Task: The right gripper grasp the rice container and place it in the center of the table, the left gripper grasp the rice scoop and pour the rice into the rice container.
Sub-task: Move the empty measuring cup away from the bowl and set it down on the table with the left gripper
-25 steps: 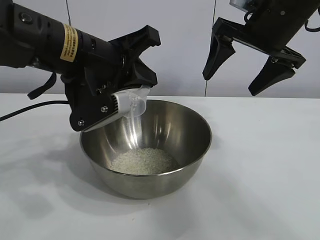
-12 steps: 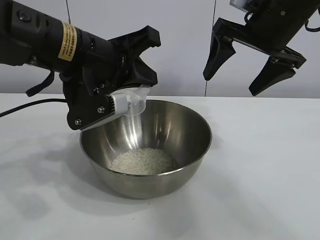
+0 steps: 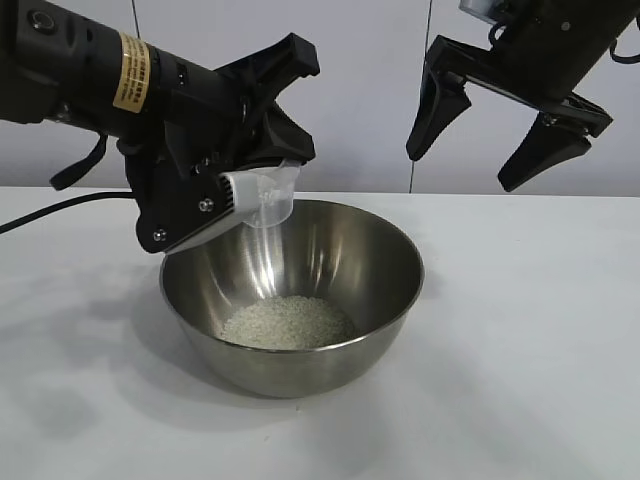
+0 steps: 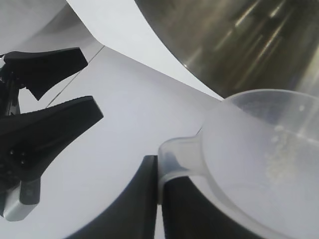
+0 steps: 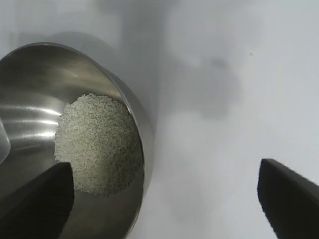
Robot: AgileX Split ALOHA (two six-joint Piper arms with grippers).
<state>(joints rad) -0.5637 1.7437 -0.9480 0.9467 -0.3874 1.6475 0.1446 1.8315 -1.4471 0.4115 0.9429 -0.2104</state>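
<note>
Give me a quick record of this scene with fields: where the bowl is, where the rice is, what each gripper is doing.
rice container: upright on the table
rice: pale heap in the container's bottom
rice scoop: tipped over the container's rim, only a few grains left inside
left gripper: shut on the rice scoop
right gripper: open, empty, hanging above and to the side of the container

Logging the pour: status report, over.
Left gripper shut on rice scoop, tipped over rice container. Rice heaped inside. Right gripper open, clear above. Nothing obstructing.
</note>
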